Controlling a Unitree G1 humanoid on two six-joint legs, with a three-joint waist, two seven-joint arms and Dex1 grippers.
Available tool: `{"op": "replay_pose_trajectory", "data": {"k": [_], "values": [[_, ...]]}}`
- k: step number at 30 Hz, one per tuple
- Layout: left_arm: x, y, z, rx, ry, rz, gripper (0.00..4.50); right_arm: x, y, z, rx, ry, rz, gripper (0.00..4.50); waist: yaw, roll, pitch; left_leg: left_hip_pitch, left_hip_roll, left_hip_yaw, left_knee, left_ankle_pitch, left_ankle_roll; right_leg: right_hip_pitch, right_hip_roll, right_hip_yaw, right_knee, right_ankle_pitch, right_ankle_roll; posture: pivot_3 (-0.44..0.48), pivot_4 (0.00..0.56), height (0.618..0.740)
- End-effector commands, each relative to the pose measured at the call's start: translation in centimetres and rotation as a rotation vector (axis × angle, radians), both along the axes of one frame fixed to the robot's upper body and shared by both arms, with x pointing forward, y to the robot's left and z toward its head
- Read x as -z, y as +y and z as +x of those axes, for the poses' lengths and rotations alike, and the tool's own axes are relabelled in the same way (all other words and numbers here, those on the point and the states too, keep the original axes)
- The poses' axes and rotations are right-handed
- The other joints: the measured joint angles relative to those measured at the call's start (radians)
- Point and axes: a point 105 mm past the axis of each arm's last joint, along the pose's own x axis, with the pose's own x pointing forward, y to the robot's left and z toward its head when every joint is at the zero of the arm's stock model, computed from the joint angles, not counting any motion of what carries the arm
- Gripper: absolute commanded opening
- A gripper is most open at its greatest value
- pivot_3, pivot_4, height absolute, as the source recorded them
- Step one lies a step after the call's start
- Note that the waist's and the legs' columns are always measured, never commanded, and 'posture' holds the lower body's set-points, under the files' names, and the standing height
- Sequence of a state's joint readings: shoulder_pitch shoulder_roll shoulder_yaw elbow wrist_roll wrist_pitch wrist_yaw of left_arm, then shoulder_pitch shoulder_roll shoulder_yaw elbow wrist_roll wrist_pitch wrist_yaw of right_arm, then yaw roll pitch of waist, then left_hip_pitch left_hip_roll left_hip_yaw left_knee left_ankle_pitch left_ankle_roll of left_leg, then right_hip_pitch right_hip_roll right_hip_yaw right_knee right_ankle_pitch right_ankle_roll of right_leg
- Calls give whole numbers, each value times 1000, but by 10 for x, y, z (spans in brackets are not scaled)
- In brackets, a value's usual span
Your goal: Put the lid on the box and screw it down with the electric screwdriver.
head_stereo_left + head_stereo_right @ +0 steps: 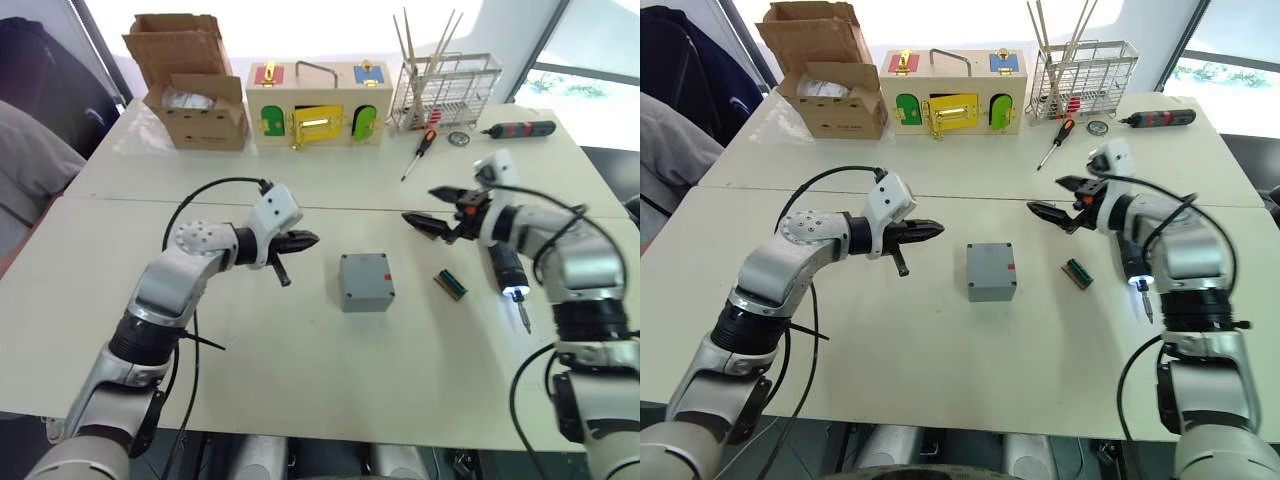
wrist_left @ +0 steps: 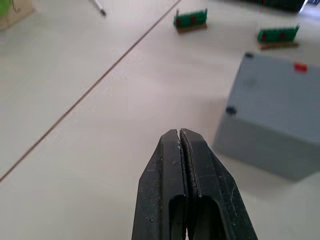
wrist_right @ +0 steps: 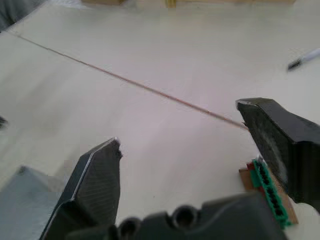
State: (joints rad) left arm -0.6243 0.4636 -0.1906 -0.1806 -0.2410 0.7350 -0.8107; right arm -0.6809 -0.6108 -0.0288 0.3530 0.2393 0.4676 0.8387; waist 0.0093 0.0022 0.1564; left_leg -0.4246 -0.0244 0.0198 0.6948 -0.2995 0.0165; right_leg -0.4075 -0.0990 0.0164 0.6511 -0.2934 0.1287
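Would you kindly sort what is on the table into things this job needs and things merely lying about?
For the job:
- the box, lid already on it
- the electric screwdriver, tip lit, lying beside the right arm

Lying about:
- green connector
- cardboard box
- wooden box
- wire rack
- red hand screwdriver
- black-and-red driver

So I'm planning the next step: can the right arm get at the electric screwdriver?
Probably yes: the electric screwdriver lies on the table beside the right arm, its open right pincer empty, though the arm itself is over the screwdriver's rear part.

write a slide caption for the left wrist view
Shut left tool poised above the table beside the small square grey plastic box with its red mark.
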Motion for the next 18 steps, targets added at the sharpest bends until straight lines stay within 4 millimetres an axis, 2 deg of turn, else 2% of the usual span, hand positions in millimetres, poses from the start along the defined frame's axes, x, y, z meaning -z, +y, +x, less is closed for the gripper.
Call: {"op": "replay_pose_trajectory", "data": {"k": [1,2,8,18], "values": [[-6,3,-2,-41,-27,-35,0,-6,-6,15,40,-95,-10,2822,-5,0,0,0,0,0,0,0,0,0,0,0,0,0,0,0,150,740],[-5,3,-5,-43,-17,-44,0,-4,-7,17,48,-100,-4,2400,-8,0,0,0,0,0,0,0,0,0,0,0,0,0,0,0,150,740],[-1,2,-14,-67,20,-77,0,2,-15,25,87,-107,9,2400,-24,0,0,0,1,-1,0,0,0,0,0,-1,0,0,0,0,150,740],[5,0,-16,-68,28,-59,0,14,-16,25,96,-72,15,2400,-23,0,0,1,1,-1,-1,0,-1,0,0,-1,0,0,0,0,150,740]]}}
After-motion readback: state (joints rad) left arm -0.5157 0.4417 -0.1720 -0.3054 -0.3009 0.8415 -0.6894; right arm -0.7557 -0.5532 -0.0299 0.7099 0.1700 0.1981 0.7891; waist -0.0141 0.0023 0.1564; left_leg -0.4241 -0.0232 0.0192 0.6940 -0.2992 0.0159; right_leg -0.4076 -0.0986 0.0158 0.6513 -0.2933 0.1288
